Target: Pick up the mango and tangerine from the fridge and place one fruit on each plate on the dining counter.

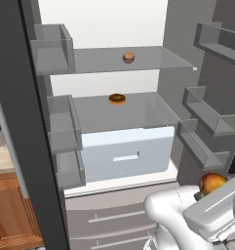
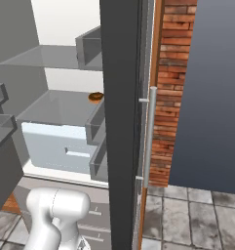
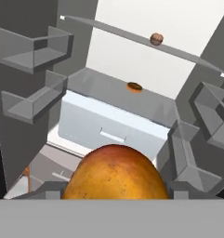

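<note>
Mango (image 3: 115, 173) sitting closest to the hand camera, bulging up between the gripper (image 3: 114, 193) finger tips and blocking the lower middle of that view. Gripper clamped on mango; in the left base view, same fruit (image 1: 212, 183) showing above the white wrist, low and right, well outside the fridge (image 1: 21, 122) opening.

Risks, judged from current state:
- Holding a round, smooth fruit on two narrow pads: likely to roll or slip out under a fast swing or a sudden base turn.
- Standing between both open doors: door bins (image 1: 205, 114) close on the right side, dark door edge (image 2: 121, 122) close beside the arm; turning away too tightly could be knocking the mango or elbow against them.
- Carrying toward plates on the dining counter, per the task: setting down carelessly could be pushing those off.

Containers, largest first:
- Fridge: doors open, pale interior lit.
- White drawer (image 1: 126, 154): closed, contents hidden.
- Lower glass shelf (image 1: 138, 114): bearing a brown ring doughnut (image 1: 117, 98), near the back.
- Upper glass shelf (image 1: 153, 58): bearing the tangerine (image 1: 128, 57), near the middle, not yet collected.
- Door bins, both sides: appearing empty as far as visible.
</note>
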